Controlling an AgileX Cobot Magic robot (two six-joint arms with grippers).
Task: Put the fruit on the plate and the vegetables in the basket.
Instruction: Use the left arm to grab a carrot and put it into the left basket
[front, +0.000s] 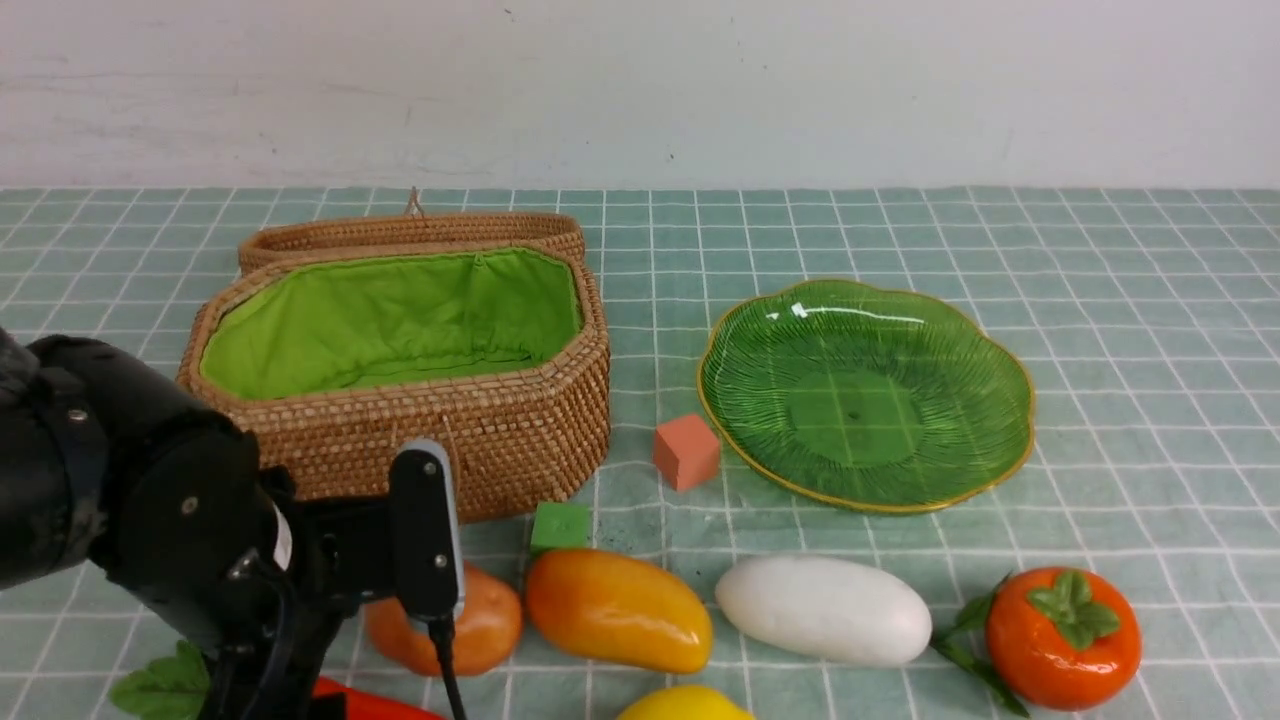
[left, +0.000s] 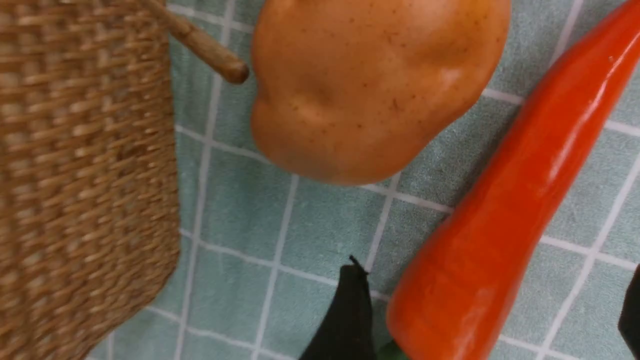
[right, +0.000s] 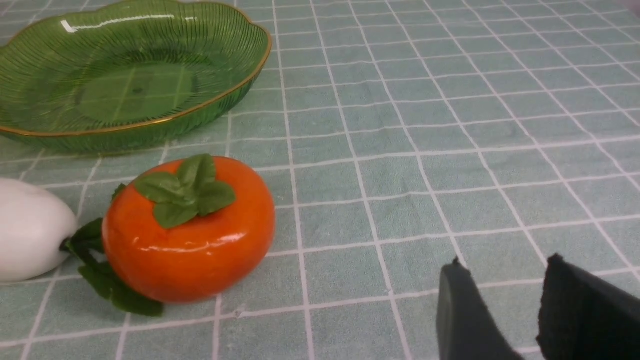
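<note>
Your left tool (left: 490, 310) hangs spread wide astride the carrot's (left: 505, 190) thick end (leaves toward nine o'clock, tip toward three); it lies on the counter (front: 1150, 300), basket (front: 400, 440) at twelve; the right tool (right: 505, 280), part-spread and empty, sits well apart.

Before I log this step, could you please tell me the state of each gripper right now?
Left gripper: open, straddling the carrot, holding nothing.
Right gripper: open, empty.
</note>
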